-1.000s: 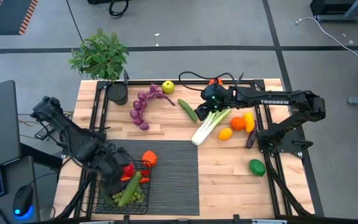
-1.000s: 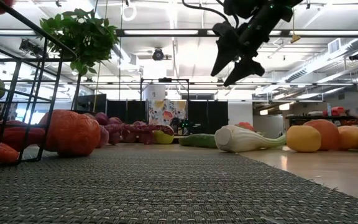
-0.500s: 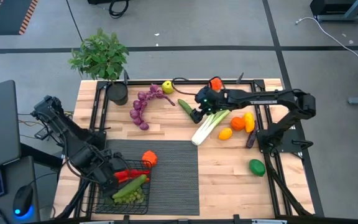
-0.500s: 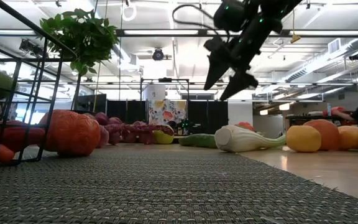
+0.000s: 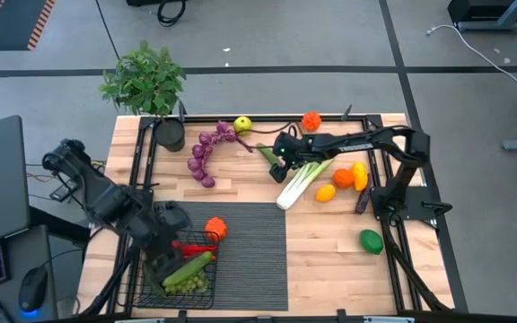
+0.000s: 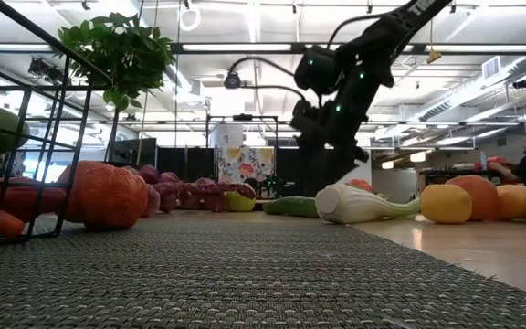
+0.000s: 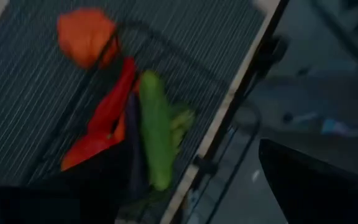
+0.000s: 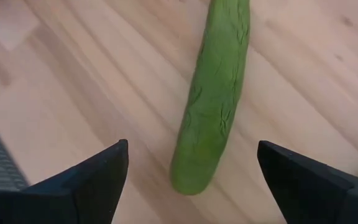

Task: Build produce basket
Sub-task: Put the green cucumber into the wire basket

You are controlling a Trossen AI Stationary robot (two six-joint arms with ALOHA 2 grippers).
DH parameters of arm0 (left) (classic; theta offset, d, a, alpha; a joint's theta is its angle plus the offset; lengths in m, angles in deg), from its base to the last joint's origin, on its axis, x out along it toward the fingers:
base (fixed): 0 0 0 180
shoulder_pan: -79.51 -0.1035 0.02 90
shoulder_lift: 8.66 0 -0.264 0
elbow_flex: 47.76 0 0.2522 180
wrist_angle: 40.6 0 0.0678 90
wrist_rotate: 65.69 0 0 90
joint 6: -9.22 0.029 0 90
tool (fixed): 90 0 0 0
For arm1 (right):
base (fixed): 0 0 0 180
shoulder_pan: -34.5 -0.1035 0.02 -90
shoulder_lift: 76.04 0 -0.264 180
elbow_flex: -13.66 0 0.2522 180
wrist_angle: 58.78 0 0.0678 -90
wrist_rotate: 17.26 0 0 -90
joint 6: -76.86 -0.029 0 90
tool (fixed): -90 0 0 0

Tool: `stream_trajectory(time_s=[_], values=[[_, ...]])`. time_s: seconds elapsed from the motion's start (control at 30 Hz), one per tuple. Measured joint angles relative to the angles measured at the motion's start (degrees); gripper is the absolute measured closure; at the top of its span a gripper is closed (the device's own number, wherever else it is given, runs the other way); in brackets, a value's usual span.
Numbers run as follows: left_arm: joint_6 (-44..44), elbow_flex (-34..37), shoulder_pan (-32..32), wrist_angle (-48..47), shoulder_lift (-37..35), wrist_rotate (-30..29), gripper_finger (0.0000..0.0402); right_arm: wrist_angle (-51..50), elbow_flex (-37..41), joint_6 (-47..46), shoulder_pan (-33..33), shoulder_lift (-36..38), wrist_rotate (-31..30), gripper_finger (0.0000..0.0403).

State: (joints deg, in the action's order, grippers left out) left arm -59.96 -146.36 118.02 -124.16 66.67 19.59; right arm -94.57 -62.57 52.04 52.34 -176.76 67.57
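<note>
Basket [image 5: 140, 292]: near left corner, on the mat; holds a cucumber, red peppers and green grapes.
Left gripper [image 5: 164, 267]: above the basket, jaws wide, empty.
Right gripper [image 8: 188, 163]: jaws wide, empty, directly over the loose cucumber [image 8: 213, 99] at the far middle.
Key relation: the loose cucumber's long axis runs between the fingers [image 8: 92, 177], its end centred there; the right arm is much nearer.

My wooden worktop [image 5: 240, 184] stands on a grey concrete floor [image 5: 267, 36] crossed by dark seams, a potted plant [image 5: 144, 81] at one corner; beyond, fluorescent ceiling lights [image 6: 245, 47] stripe a workshop hall.
</note>
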Motion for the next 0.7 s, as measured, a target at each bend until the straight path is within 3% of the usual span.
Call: stream_trajectory(time_s=[0.43, 0.7], values=[[-0.68, -7.97, -9.66, 0.17, 0.00, -5.23, 0.0049, 3.73, 0.00, 5.42, 0.24, -2.45, -0.69, 0.0065], [-0.40, -8.19, -13.59, 0.22, 0.00, -6.28, 0.0049, 3.56, 0.00, 5.51, 0.39, -2.45, 1.30, 0.0184]])
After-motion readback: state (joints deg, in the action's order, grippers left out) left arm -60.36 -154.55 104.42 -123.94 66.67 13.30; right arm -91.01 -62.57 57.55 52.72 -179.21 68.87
